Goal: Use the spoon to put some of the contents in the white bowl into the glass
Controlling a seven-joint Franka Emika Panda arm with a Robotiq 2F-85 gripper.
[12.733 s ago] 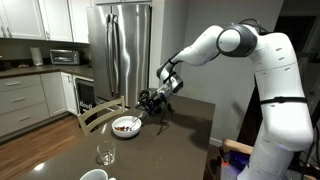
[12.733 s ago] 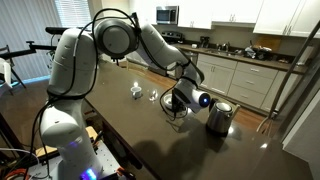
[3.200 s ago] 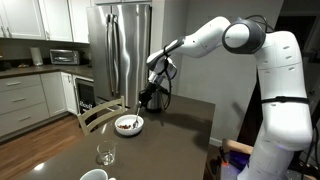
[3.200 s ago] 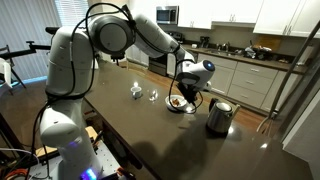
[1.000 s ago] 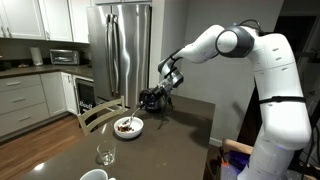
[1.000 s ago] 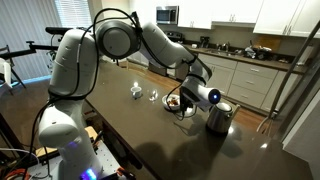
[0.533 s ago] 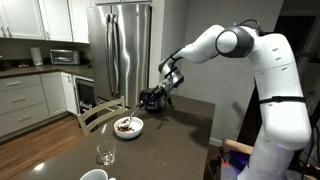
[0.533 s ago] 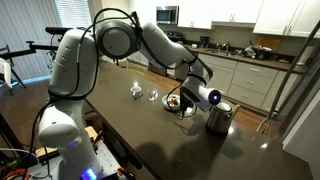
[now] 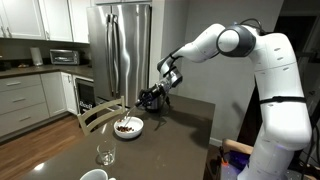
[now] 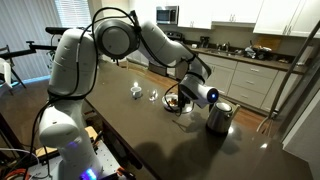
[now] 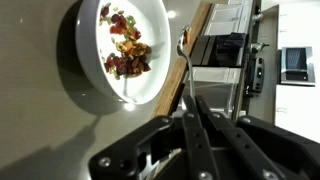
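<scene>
In the wrist view the white bowl (image 11: 95,75) lies at upper left with the contents (image 11: 125,50), reddish-brown and yellow bits, heaped inside. My gripper (image 11: 193,100) is shut on the handle of the thin silvery spoon (image 11: 186,65). The spoon's head points away from me, just outside the bowl's right rim. In both exterior views the gripper (image 9: 150,100) (image 10: 186,98) hangs low beside the bowl (image 9: 127,127) (image 10: 175,103). The clear glass (image 9: 105,155) (image 10: 153,96) stands on the dark table, apart from the bowl.
A steel kettle (image 10: 220,116) stands close to the gripper on the side away from the glass. A white cup (image 10: 136,91) sits beyond the glass. A wooden chair back (image 9: 100,110) rises at the table edge near the bowl, with the fridge (image 9: 120,45) behind.
About three seconds ago the gripper was higher above the bowl; it has since come down beside it. Since the earliest pictures the gripper has closed on the spoon and risen a little.
</scene>
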